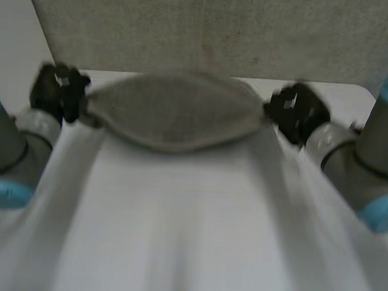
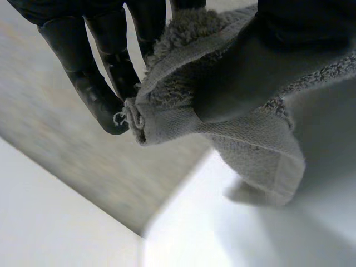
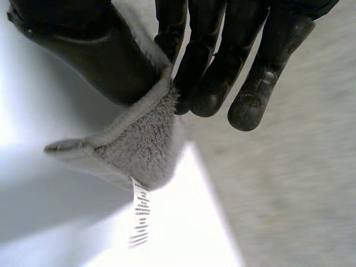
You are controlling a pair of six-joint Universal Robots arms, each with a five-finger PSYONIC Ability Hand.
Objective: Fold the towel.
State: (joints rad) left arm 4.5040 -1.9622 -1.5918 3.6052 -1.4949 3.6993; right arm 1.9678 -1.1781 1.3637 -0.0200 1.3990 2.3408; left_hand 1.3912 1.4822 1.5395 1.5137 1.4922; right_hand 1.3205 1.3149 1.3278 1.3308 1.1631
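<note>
A grey towel (image 1: 173,111) hangs stretched between my two hands above the far part of the white table (image 1: 189,231), sagging in the middle. My left hand (image 1: 57,91) is shut on its left end; in the left wrist view the thumb (image 2: 250,67) pinches the towel's corner (image 2: 222,133) against the fingers (image 2: 105,94). My right hand (image 1: 296,112) is shut on the right end; in the right wrist view the thumb (image 3: 94,50) presses the fluffy corner (image 3: 142,144) against the fingers (image 3: 222,72), with a white label (image 3: 140,214) dangling below it.
A grey-beige wall panel (image 1: 214,28) stands just behind the table's far edge, close behind the towel and both hands. Both grey arms with light-blue caps (image 1: 0,193) flank the near table.
</note>
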